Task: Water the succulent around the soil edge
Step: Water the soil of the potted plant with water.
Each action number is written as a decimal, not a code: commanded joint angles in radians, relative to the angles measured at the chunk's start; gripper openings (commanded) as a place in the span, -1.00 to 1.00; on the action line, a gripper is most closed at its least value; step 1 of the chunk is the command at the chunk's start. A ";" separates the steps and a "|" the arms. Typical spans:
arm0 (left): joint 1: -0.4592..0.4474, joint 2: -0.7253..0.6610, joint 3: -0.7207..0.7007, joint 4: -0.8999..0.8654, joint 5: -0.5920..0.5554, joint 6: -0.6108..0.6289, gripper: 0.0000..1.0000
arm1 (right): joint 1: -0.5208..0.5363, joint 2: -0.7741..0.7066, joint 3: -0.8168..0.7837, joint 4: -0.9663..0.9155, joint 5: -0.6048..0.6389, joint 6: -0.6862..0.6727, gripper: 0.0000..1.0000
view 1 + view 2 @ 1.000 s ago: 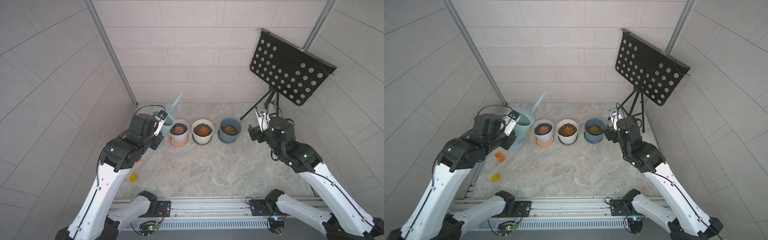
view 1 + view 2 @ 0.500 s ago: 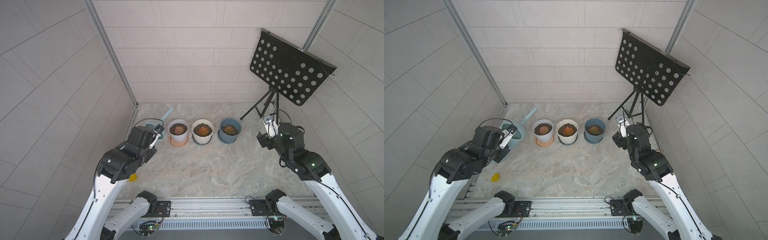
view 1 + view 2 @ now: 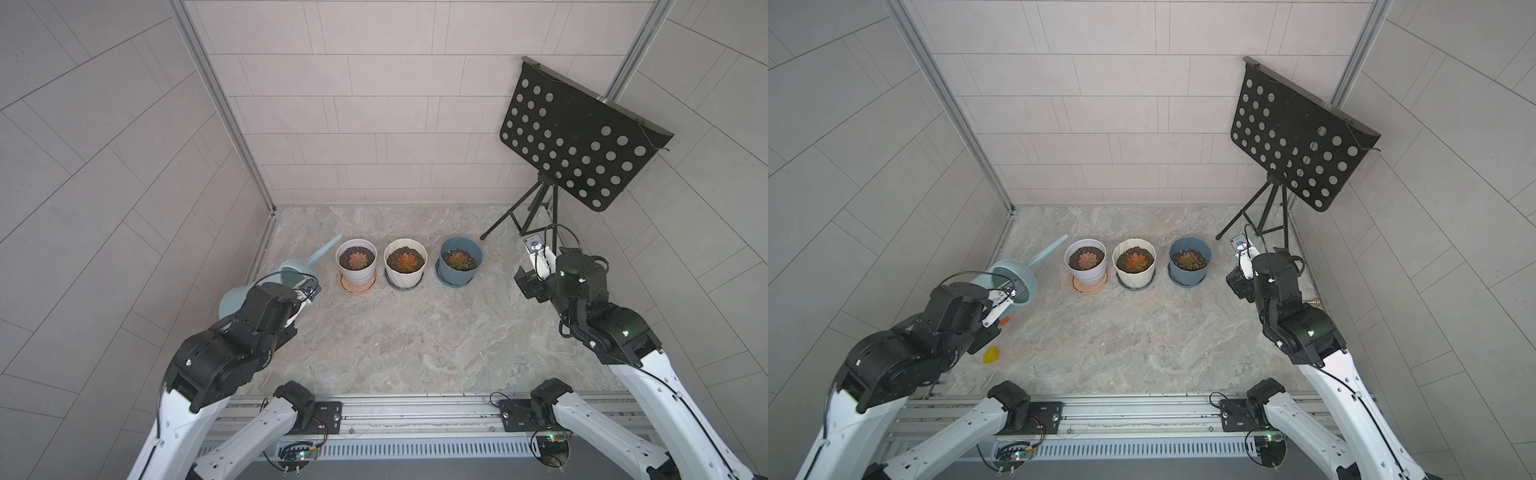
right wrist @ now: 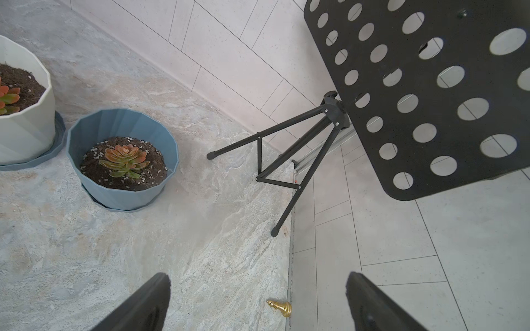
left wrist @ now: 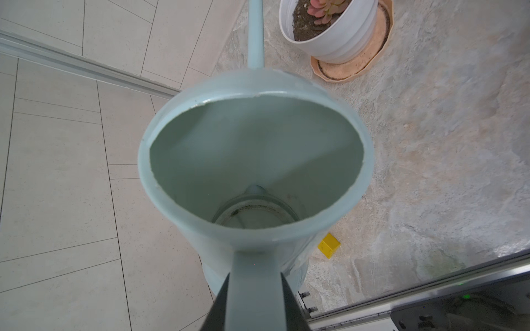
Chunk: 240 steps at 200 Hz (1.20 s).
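Holding: the left gripper is clamped tight on the handle of the watering can; black fingers pinch it from both sides.
Can look: pale blue-green plastic with a wide round mouth and a long thin spout. The inside is bare, with a dark ring at the bottom; can't tell if there's water.
Can place: at the table's edge by the side wall. The spout runs just beside the white pot, not over its soil. Can't tell if the base touches down.
Plants: in a row, the pink succulent sits in the white pot on a peach saucer, the orange succulent in a cream pot, and the green-red succulent in a blue pot. All have dark soil and stand upright.
Right gripper: jaws spread wide and holding nothing, hanging beside the blue pot, near the music stand.
Left wrist only: the pinch on the handle; in both top views the arm hides it.
Top right view: an orange block near a yellow block.
Right wrist only: a clear look at a small gold chess piece lying at the table's edge.
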 commanded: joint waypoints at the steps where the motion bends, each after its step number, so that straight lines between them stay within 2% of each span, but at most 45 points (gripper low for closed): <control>1: -0.041 0.002 -0.001 -0.016 -0.135 0.039 -1.00 | -0.002 -0.007 -0.006 0.005 0.021 -0.006 0.99; 52: -0.100 0.073 0.075 -0.018 -0.187 0.063 -1.00 | -0.003 -0.014 -0.014 0.010 0.030 -0.012 0.99; 106: -0.312 0.150 0.073 -0.030 -0.386 0.047 -1.00 | -0.004 -0.030 -0.022 0.017 0.045 -0.026 0.99; 135: -0.345 0.177 0.094 -0.025 -0.415 0.066 -1.00 | -0.004 -0.037 -0.023 0.017 0.046 -0.028 0.99; 180: -0.418 0.196 0.064 -0.115 -0.459 0.041 -1.00 | -0.004 -0.042 -0.023 0.016 0.044 -0.027 0.99; 240: -0.460 0.198 0.028 -0.130 -0.450 0.009 -1.00 | -0.006 -0.044 -0.023 0.017 0.043 -0.027 0.99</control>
